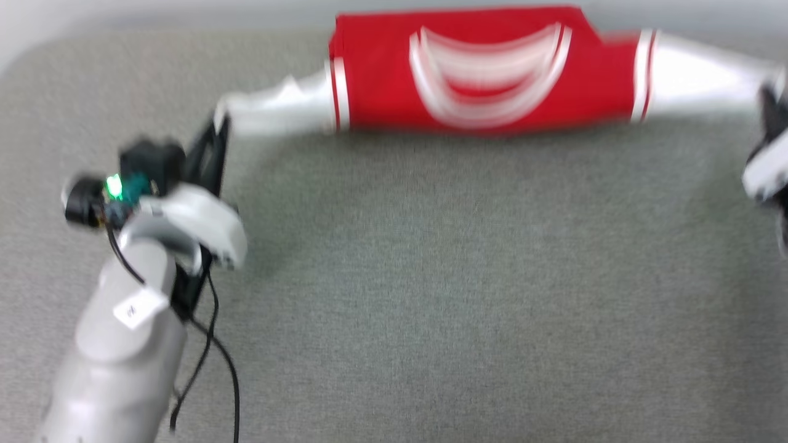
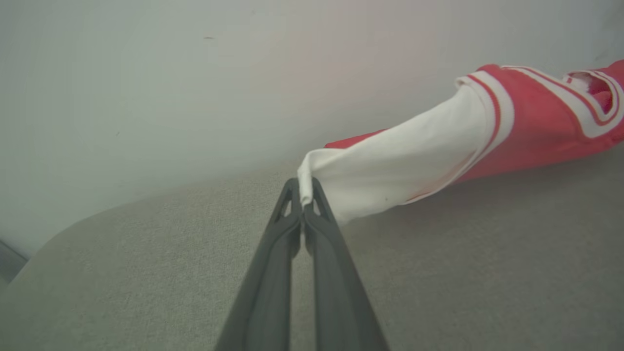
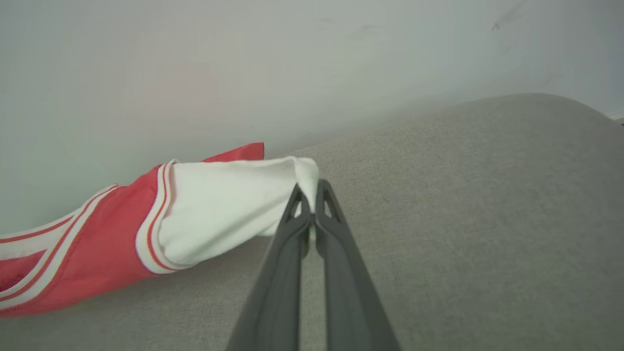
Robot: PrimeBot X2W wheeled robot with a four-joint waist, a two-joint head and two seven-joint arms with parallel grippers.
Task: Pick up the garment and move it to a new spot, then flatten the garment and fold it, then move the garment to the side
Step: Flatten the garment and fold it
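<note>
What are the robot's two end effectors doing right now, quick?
Left end effector: closed, pinching the garment by a sleeve end.
Right end effector: closed, pinching the opposite sleeve end.

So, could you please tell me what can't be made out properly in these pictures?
1. Head view: motion blur smears the garment, so its collar stripes and folds are unclear.
2. Head view: the right end effector is cut off by the right edge and blurred.
3. Left wrist view: the garment's body runs off the right edge.
4. Right wrist view: it runs off the left edge.
</note>
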